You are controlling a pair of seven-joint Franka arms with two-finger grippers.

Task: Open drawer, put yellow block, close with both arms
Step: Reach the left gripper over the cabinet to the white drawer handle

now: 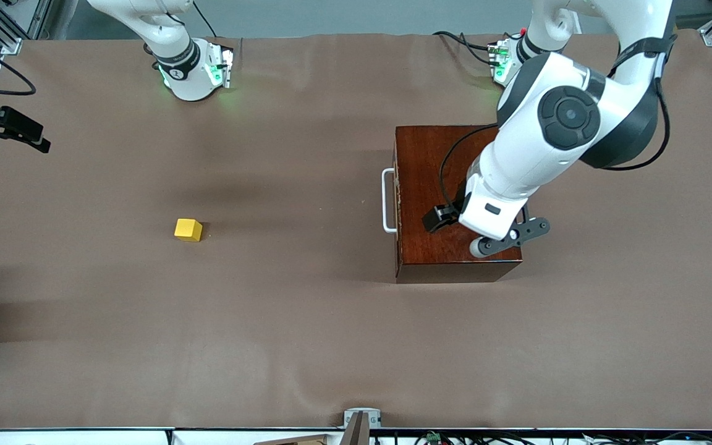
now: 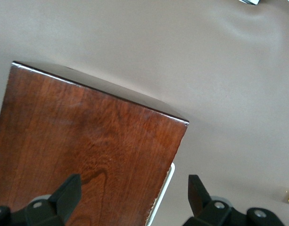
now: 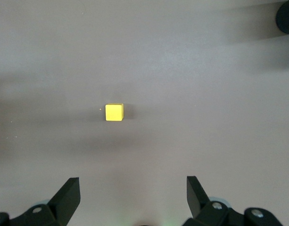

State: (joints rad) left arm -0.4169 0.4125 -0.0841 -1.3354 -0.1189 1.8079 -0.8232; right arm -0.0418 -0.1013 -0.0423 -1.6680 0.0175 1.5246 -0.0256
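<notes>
Left gripper (image 2: pixel 132 197), fingers spread, hovers over closed drawer (image 1: pixel 397 198).

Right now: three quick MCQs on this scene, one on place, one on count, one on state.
1. The small yellow cube lies:
A. on the brown table cover, toward the right arm's end
B. on the box
C. in the drawer

2. Cubes in view:
A. three
B. one
C. two

3. The drawer of the dark mahogany box with the white U-shaped handle is:
A. removed
B. pulled out
C. closed

A: cube sits alone on the cover.
B: only one shows.
C: handle sits close against the box.
</notes>
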